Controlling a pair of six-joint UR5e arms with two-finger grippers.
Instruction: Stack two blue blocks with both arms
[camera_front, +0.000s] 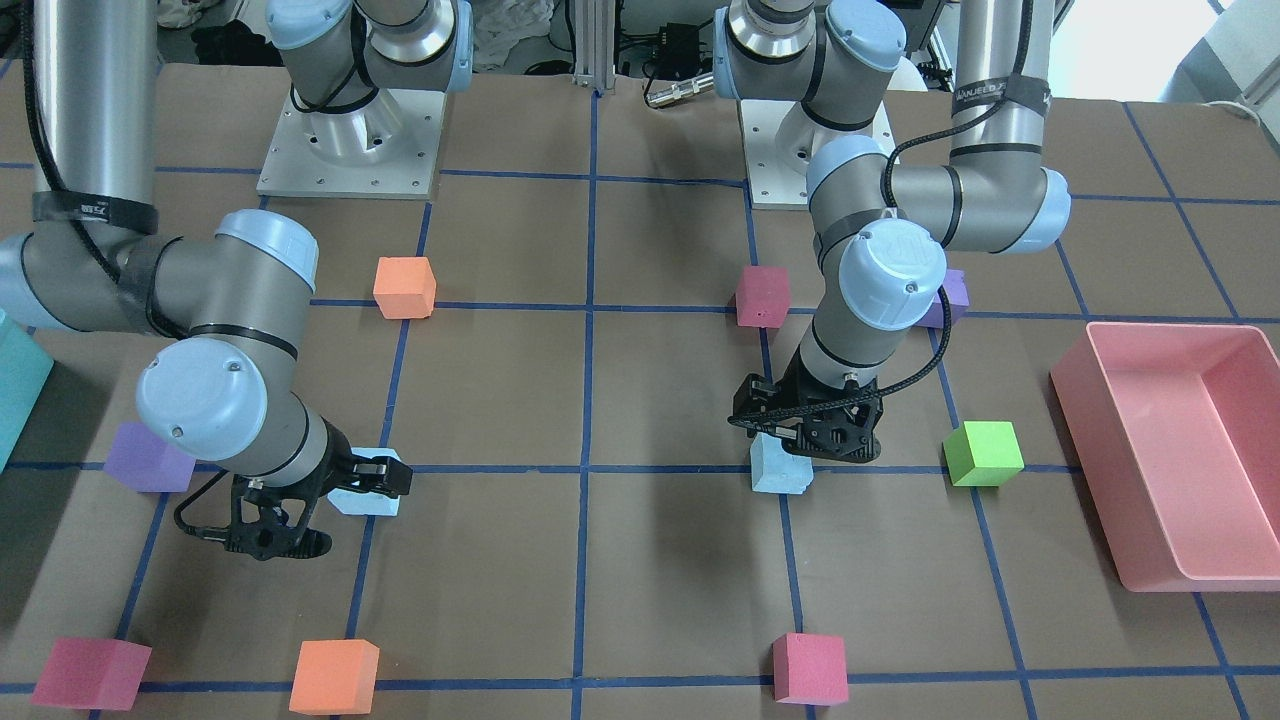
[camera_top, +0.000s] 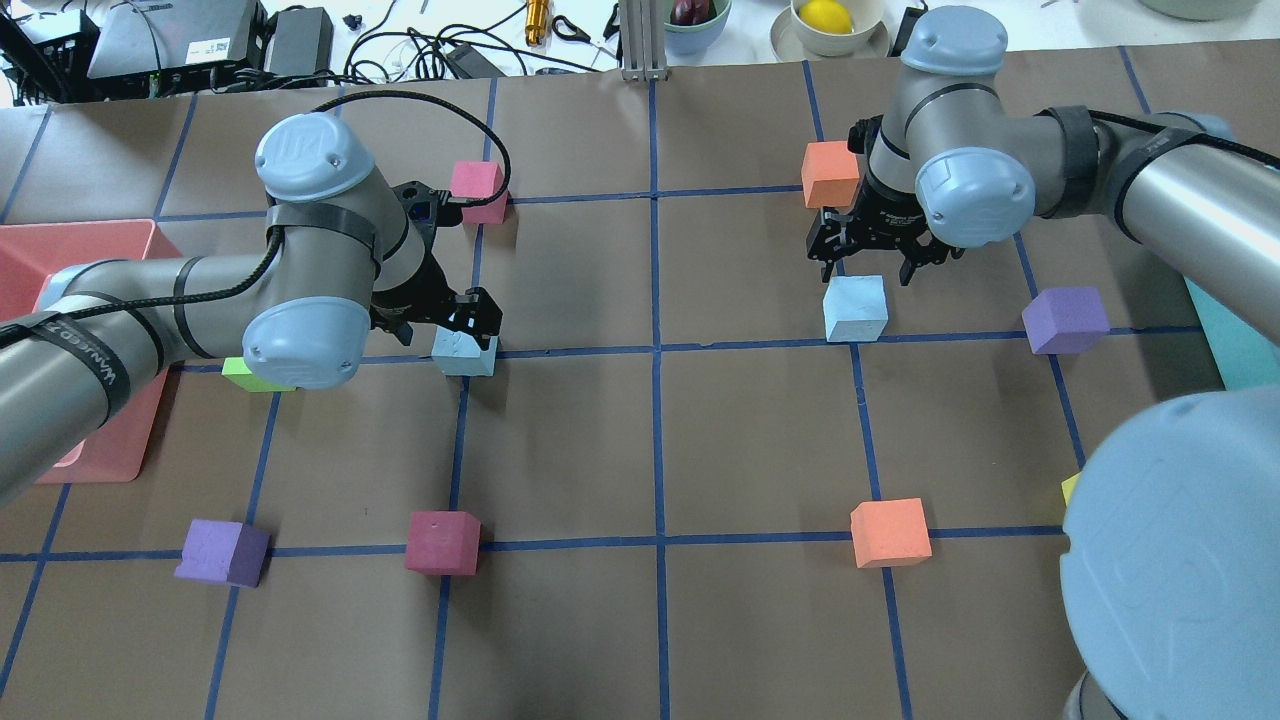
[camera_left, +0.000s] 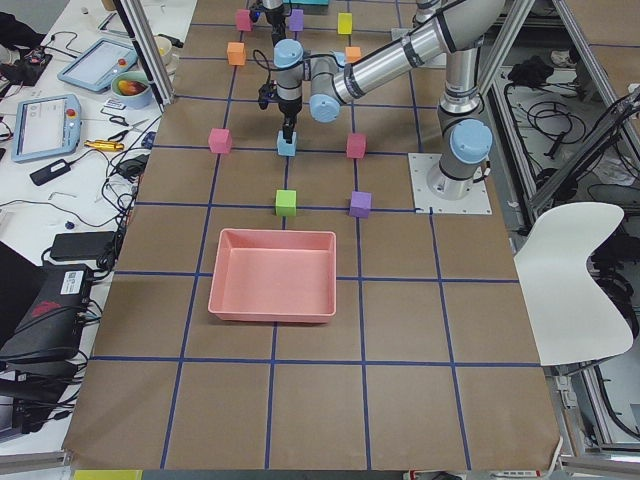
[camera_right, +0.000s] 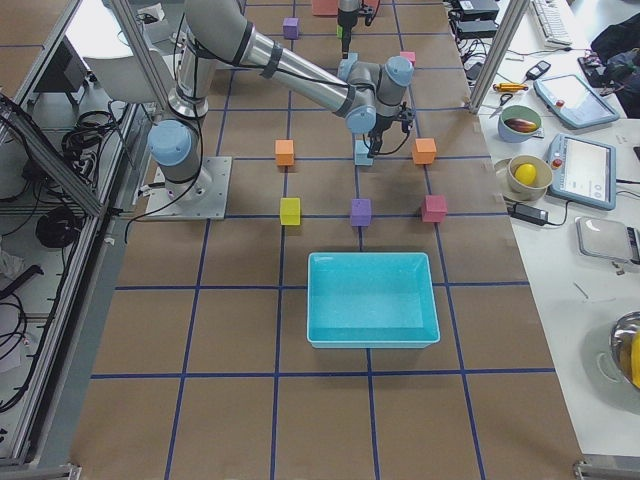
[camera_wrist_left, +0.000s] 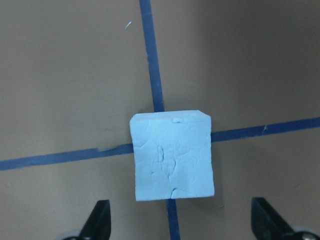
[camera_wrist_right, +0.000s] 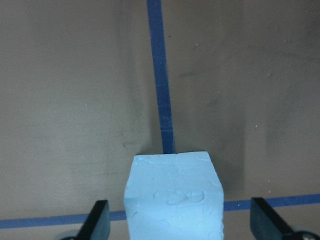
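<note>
Two pale blue blocks rest apart on the brown table. One blue block (camera_top: 465, 352) lies at a tape crossing under my left gripper (camera_top: 455, 322), which hovers low over it, open and empty. In the left wrist view this block (camera_wrist_left: 172, 156) sits just ahead of the spread fingertips (camera_wrist_left: 100, 222). The other blue block (camera_top: 855, 308) lies just in front of my right gripper (camera_top: 875, 268), also open and empty. In the right wrist view it (camera_wrist_right: 172, 197) sits between the spread fingertips (camera_wrist_right: 99, 222). From the front both show: left gripper (camera_front: 800, 435), right gripper (camera_front: 335, 505).
A pink bin (camera_top: 60, 250) stands at the left edge and a teal bin (camera_right: 372, 300) at the right end. Near the grippers lie an orange cube (camera_top: 830, 172), a purple cube (camera_top: 1065, 320), a magenta cube (camera_top: 478, 190) and a green cube (camera_top: 245, 375). More cubes lie nearer the robot.
</note>
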